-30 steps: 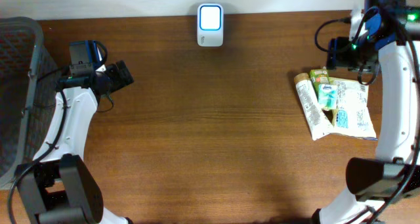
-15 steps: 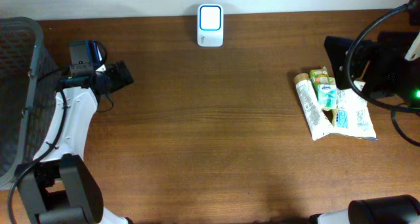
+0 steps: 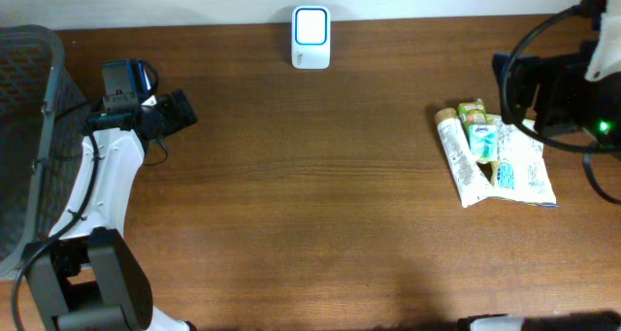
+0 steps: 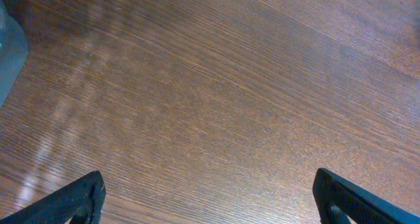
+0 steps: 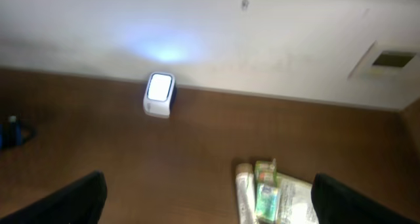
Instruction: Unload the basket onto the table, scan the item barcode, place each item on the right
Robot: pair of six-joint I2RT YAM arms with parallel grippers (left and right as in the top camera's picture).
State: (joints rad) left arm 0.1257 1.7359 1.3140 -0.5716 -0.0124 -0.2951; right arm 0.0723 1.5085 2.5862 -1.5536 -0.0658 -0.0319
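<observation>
While the left claw (image 4: 209,199) and right claw (image 5: 210,199) gape wide and empty, the packets (image 3: 516,162) lie right of the scanner (image 3: 310,37).

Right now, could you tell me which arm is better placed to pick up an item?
Right. The right gripper, open, hangs by the items, which show in its wrist view. The left gripper, also open, is across the table near the basket.

The bench (image 3: 320,205) is brown grained wood with a soft sheen; scanner (image 3: 310,40) smooth white plastic; basket (image 3: 19,127) grey mesh; packets (image 3: 524,166) glossy printed wrap.
</observation>
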